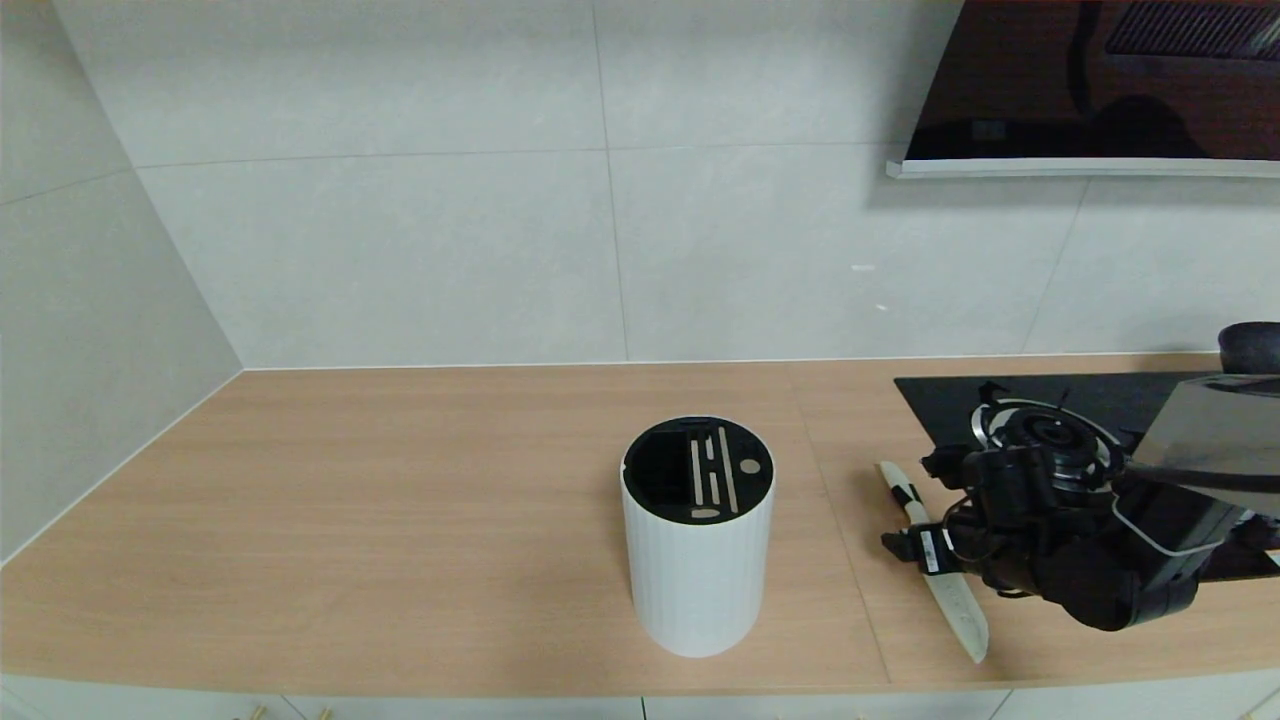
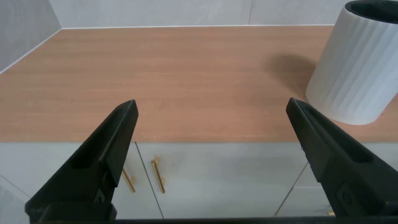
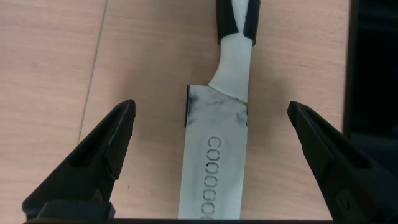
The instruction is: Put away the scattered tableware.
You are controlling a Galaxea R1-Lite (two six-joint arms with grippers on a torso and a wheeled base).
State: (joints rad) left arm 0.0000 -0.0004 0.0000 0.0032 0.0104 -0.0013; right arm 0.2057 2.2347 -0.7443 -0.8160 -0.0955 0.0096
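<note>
we are poising the right gripper (image 3: 210, 109), spread wide, over the white knife (image 3: 217, 155): the grasp step. next is likely calling for lowering, closing, then carrying to the knife holder (image 1: 697, 560).

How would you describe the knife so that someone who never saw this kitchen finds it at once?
Look at the wooden countertop, in the strip between the white ribbed holder and the black hob. The knife lies flat there, the only loose utensil: white blade, black-and-white handle.
</note>
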